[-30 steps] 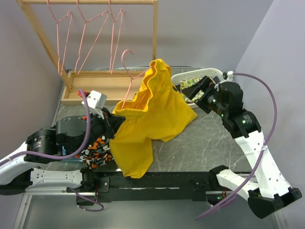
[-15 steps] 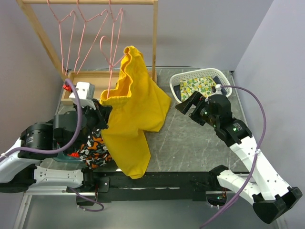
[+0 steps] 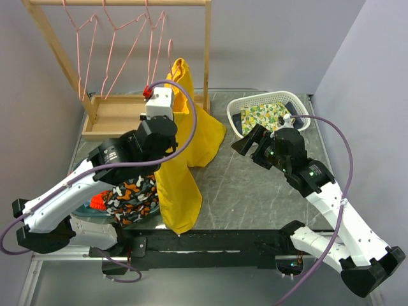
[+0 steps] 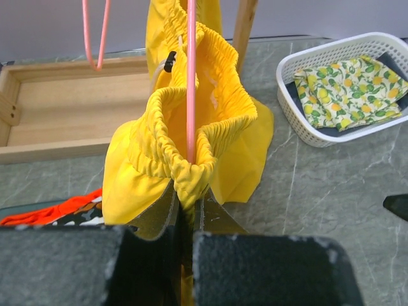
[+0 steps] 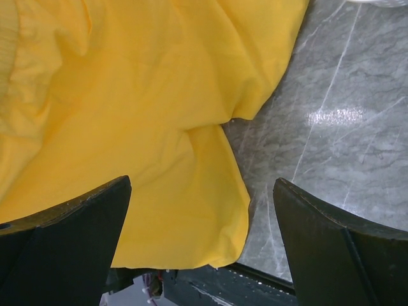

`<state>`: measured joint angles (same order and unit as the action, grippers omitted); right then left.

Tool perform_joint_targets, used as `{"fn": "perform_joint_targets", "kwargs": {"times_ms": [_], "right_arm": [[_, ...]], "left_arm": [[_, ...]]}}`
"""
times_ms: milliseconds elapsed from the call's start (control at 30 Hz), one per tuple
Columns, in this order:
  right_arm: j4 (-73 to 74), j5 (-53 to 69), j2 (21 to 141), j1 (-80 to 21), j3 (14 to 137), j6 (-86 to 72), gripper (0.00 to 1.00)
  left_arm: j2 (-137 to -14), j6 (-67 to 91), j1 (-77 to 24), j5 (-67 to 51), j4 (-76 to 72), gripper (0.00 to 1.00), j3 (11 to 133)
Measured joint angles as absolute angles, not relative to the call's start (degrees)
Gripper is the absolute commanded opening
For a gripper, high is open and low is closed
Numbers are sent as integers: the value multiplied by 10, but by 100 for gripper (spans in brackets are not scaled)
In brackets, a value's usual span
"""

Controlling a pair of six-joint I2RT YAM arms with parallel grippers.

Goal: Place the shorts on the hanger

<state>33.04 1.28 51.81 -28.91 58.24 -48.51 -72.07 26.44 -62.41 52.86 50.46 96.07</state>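
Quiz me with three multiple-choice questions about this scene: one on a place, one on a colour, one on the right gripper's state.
1. Where is the lemon-print cloth? A in the white basket; B in the wooden tray; C over the rail.
2. What colour is the hanger threaded through the shorts? A blue; B pink; C black.
3. The right gripper is: A shut on the shorts; B shut on the basket; C open, holding nothing.
Answers: A, the cloth lies inside the basket's walls; B, a pink wire runs into the waistband; C, its fingers stand wide apart, clamping nothing.
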Motion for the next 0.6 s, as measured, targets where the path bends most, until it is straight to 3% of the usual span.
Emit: {"fn": "perform_joint_targets", "kwargs": {"times_ms": [600], "right_arm": [[336, -2, 517, -293, 582, -486, 100]], "left_arm": [[-806, 155, -458, 388, 412, 1, 1048]]}}
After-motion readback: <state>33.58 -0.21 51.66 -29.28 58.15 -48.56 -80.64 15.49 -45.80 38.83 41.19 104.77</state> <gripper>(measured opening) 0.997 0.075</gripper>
